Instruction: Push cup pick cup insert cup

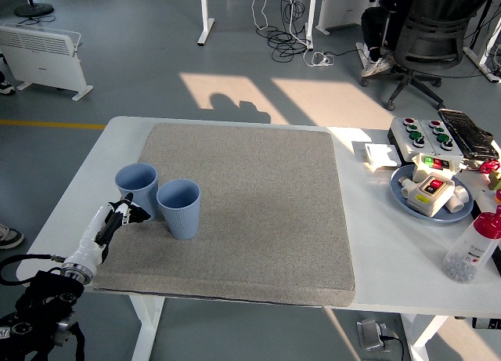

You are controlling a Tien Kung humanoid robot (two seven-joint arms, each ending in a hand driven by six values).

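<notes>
The left hand (125,213) touches the left of 2 blue cups (138,188).

White forearm (88,243), black-fingered robot hand (125,212)

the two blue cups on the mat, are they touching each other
Touching, as far as the head view shows: the left cup and the right cup meet side by side near their rims, with no mat visible between them there.

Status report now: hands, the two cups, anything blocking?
Left hand at left cup, near side, no grasp seen. Right cup upright beside it. Right hand out of view. Mat ahead unobstructed.
</notes>
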